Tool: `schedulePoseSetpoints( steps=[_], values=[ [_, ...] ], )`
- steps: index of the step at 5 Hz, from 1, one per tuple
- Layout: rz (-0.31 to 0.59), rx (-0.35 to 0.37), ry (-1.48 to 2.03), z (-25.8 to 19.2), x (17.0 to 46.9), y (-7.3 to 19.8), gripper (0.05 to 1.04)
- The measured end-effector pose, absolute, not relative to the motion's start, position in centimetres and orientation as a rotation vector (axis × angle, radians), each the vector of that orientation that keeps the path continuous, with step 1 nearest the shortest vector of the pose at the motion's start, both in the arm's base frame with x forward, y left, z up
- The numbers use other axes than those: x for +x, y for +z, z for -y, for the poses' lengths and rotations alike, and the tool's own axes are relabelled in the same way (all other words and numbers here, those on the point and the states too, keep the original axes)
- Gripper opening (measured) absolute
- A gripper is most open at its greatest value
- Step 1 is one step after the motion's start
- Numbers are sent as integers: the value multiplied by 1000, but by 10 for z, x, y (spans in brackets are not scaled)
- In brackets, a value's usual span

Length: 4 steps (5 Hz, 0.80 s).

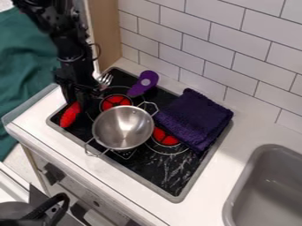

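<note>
Camera view, clock positions taken from the steel bowl (123, 127). Gripper (81, 98), black: at 10 o'clock, low over the upper-left corner of the black cooktop (147, 174); whether apart, together or clamped on something, cannot tell. Red ridged item (70, 114): one, elongated, between 9 and 10 o'clock, its upper end right by the gripper; contact unclear. Fork (105, 80): one, silver tines at 11 o'clock, just beside the gripper.

Bowl: one, wire handles at about 1:30 and 7:30, set on the cooktop between two red burner discs, one at 12 o'clock, one between 3 and 4. Purple utensil (145, 83): one, rounded end with pale disc, near 1 o'clock. Purple cloth (194, 119): one, folded, textured, at 3 o'clock, partly over the cooktop's edge. Surroundings: white counter (203, 194); grey sink (268, 187) at 4 o'clock; white tiled wall (200, 48) from 12 to 2; green fabric (24, 66) at 10.
</note>
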<state>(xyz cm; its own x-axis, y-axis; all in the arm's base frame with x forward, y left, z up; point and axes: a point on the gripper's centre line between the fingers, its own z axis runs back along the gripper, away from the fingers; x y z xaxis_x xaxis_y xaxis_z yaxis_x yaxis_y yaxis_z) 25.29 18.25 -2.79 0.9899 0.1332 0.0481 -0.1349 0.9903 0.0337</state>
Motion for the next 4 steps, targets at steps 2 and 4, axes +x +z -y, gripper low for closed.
schedulePoseSetpoints(
  steps=[2,4],
  values=[
    [77,43,116,-177,245,-16,965],
    [156,30,164,-147,255,28,1004]
  ],
)
